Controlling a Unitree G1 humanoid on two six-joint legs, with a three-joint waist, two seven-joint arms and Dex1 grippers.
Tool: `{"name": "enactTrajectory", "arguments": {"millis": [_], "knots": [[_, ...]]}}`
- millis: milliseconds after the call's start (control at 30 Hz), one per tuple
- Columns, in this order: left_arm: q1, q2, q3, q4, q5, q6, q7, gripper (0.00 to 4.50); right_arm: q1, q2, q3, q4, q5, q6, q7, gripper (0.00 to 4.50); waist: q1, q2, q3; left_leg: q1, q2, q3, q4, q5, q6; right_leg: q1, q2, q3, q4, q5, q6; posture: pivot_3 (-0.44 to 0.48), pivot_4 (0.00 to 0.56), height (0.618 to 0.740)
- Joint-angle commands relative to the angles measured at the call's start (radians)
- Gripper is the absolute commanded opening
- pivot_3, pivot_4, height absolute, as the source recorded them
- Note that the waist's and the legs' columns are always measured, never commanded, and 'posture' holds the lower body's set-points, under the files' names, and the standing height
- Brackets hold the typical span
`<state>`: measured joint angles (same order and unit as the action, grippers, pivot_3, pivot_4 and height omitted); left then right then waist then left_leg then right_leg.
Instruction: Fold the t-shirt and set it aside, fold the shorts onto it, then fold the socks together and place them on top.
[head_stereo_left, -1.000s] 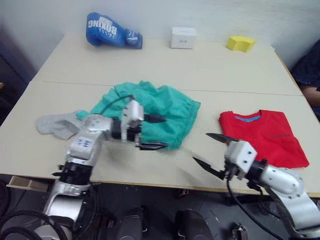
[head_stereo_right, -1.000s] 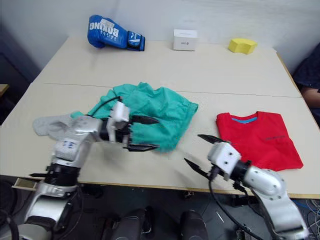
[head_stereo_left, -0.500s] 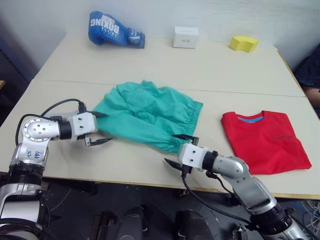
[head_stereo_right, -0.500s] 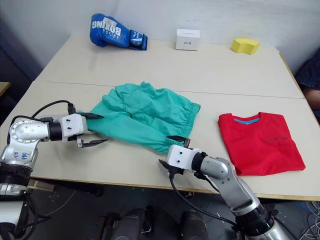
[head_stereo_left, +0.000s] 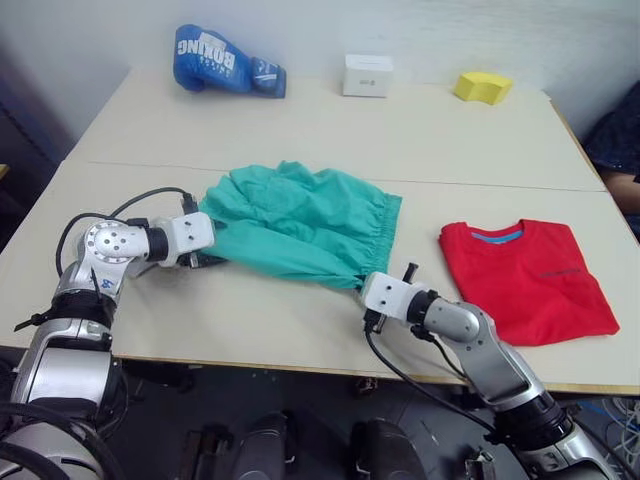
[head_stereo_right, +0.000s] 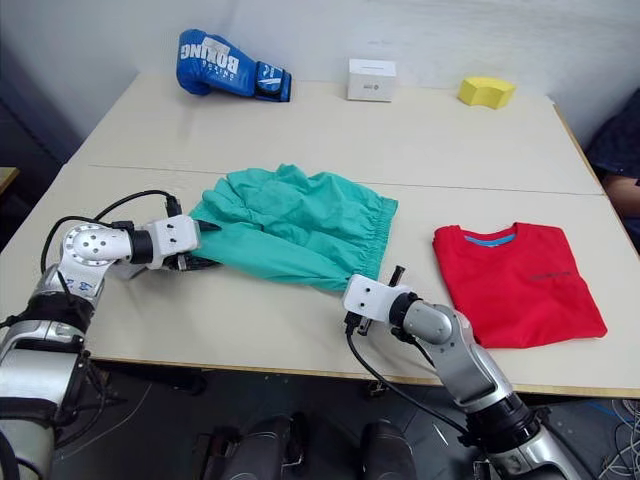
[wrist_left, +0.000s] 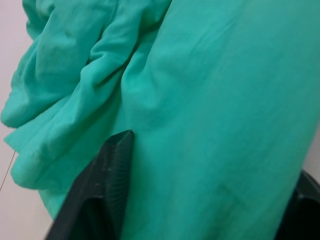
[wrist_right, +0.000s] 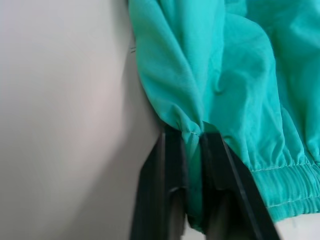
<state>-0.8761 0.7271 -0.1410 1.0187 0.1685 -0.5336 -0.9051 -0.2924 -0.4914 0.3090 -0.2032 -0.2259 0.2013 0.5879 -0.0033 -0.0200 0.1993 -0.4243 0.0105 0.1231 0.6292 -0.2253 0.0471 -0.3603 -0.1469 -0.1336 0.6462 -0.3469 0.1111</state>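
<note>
Beige surface: boxing glove, white box, yellow block at back. Folded t-shirt right. Right gripper pinches shorts waistband corner; left gripper fingers spread around hem.

This looks like a robotics lab or test room set up for manipulation trials. Two plain beige rectangular tables stand pushed together against a bare white wall. Unrelated props line the far edge: a blue boxing glove with white lettering, a small white cardboard box and a yellow foam block. Black cables trail below the table's near edge.
</note>
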Motion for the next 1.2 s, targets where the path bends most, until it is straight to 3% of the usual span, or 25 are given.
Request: {"name": "enactTrajectory", "arguments": {"millis": [33, 233, 333, 500, 600, 733, 967, 1067, 1200], "knots": [[-0.043, -0.037, -0.002, 0.089, 0.018, 0.029, 0.045, 2.06, -0.020, 0.016, -0.065, -0.011, 0.045, 0.001, -0.012, 0.00, 0.001, 0.000, 0.000, 0.000, 0.000, 0.000, 0.000, 0.000, 0.000, 0.000, 0.000, 0.000, 0.000, 0.000, 0.000, 0.000, 0.150, 0.740], [-0.155, -0.084, 0.013, 0.112, 0.009, 0.007, 0.084, 0.07, -0.077, 0.001, -0.136, 0.042, 0.093, -0.003, 0.004, 0.00, 0.000, -0.001, 0.001, -0.003, -0.001, 0.000, 0.001, 0.000, 0.001, -0.001, 0.000, -0.001, 0.000, 0.000, 0.000, 0.000, 0.150, 0.740], [-0.183, -0.076, 0.001, 0.090, 0.019, -0.042, 0.057, 0.02, -0.109, -0.018, -0.163, 0.082, 0.113, -0.015, 0.023, 0.00, -0.001, -0.001, 0.001, -0.006, -0.001, 0.000, 0.000, 0.001, 0.001, -0.003, 0.003, -0.002, 0.002, 0.000, 0.000, 0.000, 0.150, 0.740], [-0.163, -0.068, 0.041, -0.094, -0.117, -0.075, -0.142, 0.02, -0.157, -0.100, -0.224, 0.176, 0.156, -0.085, 0.082, 0.00, -0.009, -0.001, 0.001, -0.008, -0.001, 0.001, 0.001, 0.001, 0.002, -0.004, 0.005, -0.001, 0.001, 0.000, 0.000, 0.000, 0.150, 0.740], [-0.081, -0.050, 0.060, -0.283, -0.233, -0.003, -0.269, 0.02, -0.141, -0.149, -0.247, 0.194, 0.173, -0.128, 0.118, 0.00, -0.015, -0.001, 0.001, -0.011, 0.000, 0.001, 0.002, 0.001, 0.002, -0.007, 0.005, -0.001, 0.001, 0.000, 0.001, 0.000, 0.150, 0.740], [0.152, 0.037, 0.082, -0.646, -0.402, 0.199, -0.413, 0.02, -0.043, -0.225, -0.276, 0.144, 0.273, -0.224, 0.253, 0.00, -0.029, 0.000, 0.001, -0.011, 0.000, 0.000, 0.002, 0.002, 0.002, -0.007, 0.005, -0.001, 0.001, 0.000, 0.001, 0.000, 0.150, 0.740], [0.524, 0.171, 0.162, -1.060, -0.521, 0.508, -0.376, 0.02, 0.151, -0.318, -0.283, 0.084, 0.391, -0.338, 0.428, 0.00, -0.025, 0.001, 0.002, -0.009, 0.002, -0.002, 0.001, 0.002, 0.001, -0.004, 0.001, 0.005, -0.003, 0.000, 0.000, 0.000, 0.150, 0.740], [0.682, 0.205, 0.188, -1.199, -0.564, 0.615, -0.363, 0.02, 0.186, -0.328, -0.280, 0.087, 0.419, -0.361, 0.468, 0.00, -0.023, 0.002, 0.002, 0.000, 0.002, -0.002, 0.000, -0.001, 0.000, 0.004, -0.001, 0.006, -0.005, 0.000, 0.000, 0.000, 0.150, 0.740], [0.781, 0.236, 0.210, -1.293, -0.606, 0.762, -0.334, 0.02, 0.189, -0.337, -0.273, 0.092, 0.439, -0.345, 0.496, 0.00, -0.020, 0.002, 0.003, 0.001, 0.002, -0.003, -0.001, -0.004, -0.005, 0.003, -0.001, 0.008, -0.005, 0.000, 0.000, 0.000, 0.150, 0.740]]}}
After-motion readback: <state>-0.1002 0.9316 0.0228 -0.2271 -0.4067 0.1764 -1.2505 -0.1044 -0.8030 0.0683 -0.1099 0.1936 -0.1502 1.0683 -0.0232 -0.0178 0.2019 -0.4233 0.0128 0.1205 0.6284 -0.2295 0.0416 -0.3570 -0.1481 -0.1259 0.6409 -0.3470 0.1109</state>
